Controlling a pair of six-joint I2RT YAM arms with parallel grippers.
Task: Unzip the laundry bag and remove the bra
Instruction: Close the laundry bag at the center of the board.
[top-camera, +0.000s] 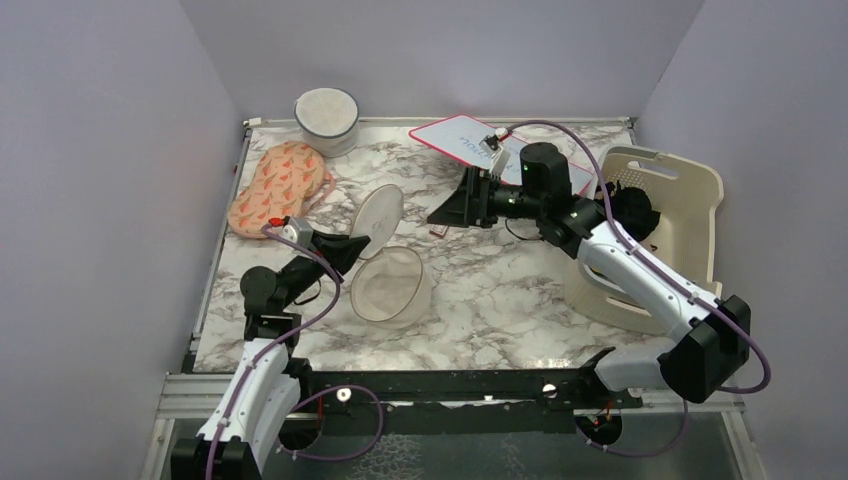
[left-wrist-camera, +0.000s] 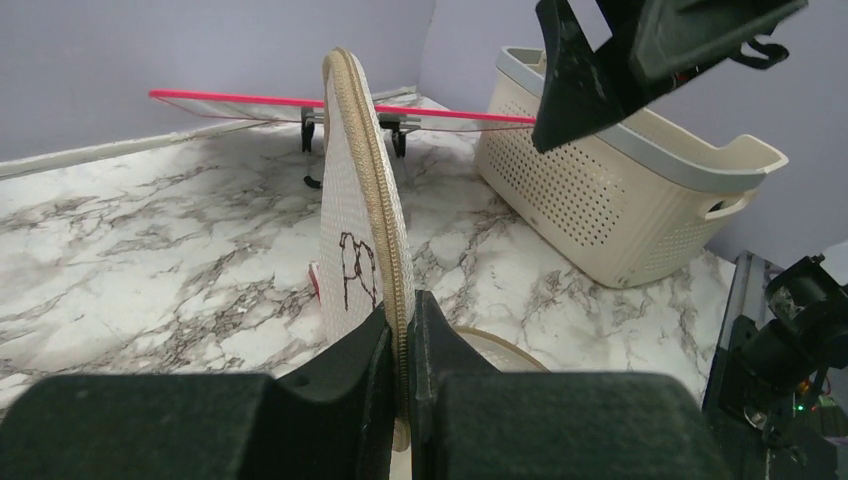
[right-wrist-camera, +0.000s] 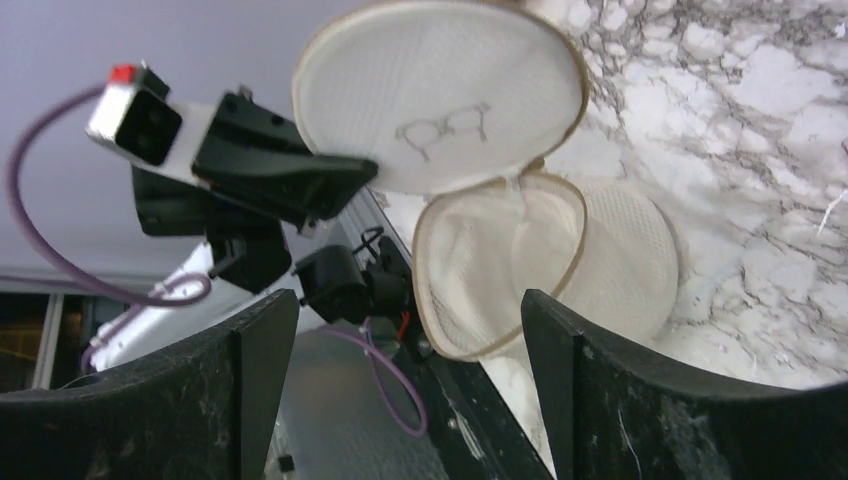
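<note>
The laundry bag is unzipped and stands open like a clam. Its lid (top-camera: 380, 215), with the black spectacles mark (right-wrist-camera: 445, 128), is raised on edge. My left gripper (top-camera: 350, 246) is shut on the lid's zipper rim (left-wrist-camera: 385, 180), with the jaws pinching it (left-wrist-camera: 408, 310). The lower half (top-camera: 390, 285) lies on the marble table. Pale fabric (right-wrist-camera: 495, 260) shows inside it; I cannot tell if it is the bra. My right gripper (top-camera: 452, 208) is open and empty, above the table to the right of the bag, its fingers (right-wrist-camera: 560, 340) framing the bag.
An orange-patterned pouch (top-camera: 278, 187) lies at the left. A white round container (top-camera: 326, 120) stands at the back. A red-edged white board (top-camera: 455, 137) lies behind the right gripper. A cream slotted basket (top-camera: 680, 200) holding black clothes stands at the right, also in the left wrist view (left-wrist-camera: 620, 190).
</note>
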